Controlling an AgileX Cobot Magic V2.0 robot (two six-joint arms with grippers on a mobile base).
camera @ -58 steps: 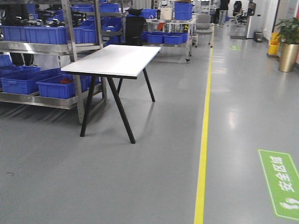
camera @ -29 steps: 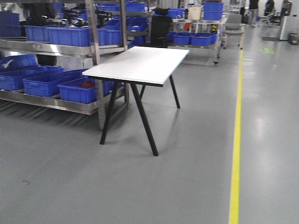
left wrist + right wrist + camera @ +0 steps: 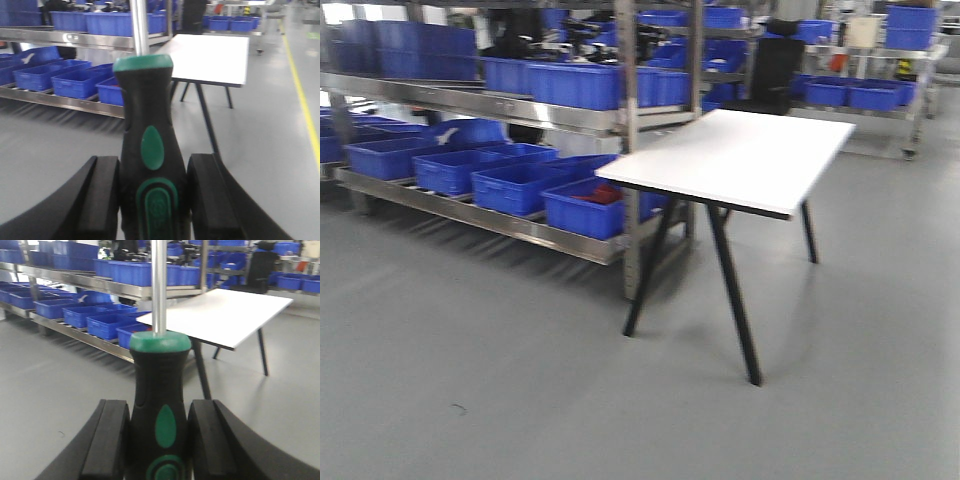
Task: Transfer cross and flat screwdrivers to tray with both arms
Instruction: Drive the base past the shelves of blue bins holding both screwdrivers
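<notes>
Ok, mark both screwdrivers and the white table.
Left screwdriver [image 3: 152, 148]: left wrist view, green oval on its handle.
Right screwdriver [image 3: 161, 371]: right wrist view, black upper part of its handle.
White table [image 3: 735, 160]: front-facing view, middle of the tabletop.

- No word, number or brand can be read in any view.
- Left screwdriver [image 3: 149, 105] and right screwdriver [image 3: 161, 375]: a ringed handle emblem [image 3: 156, 207] on each, too blurred to read.
- Green floor patch [image 3: 313, 35], far beyond the white table [image 3: 210, 52]: too small to read.
</notes>
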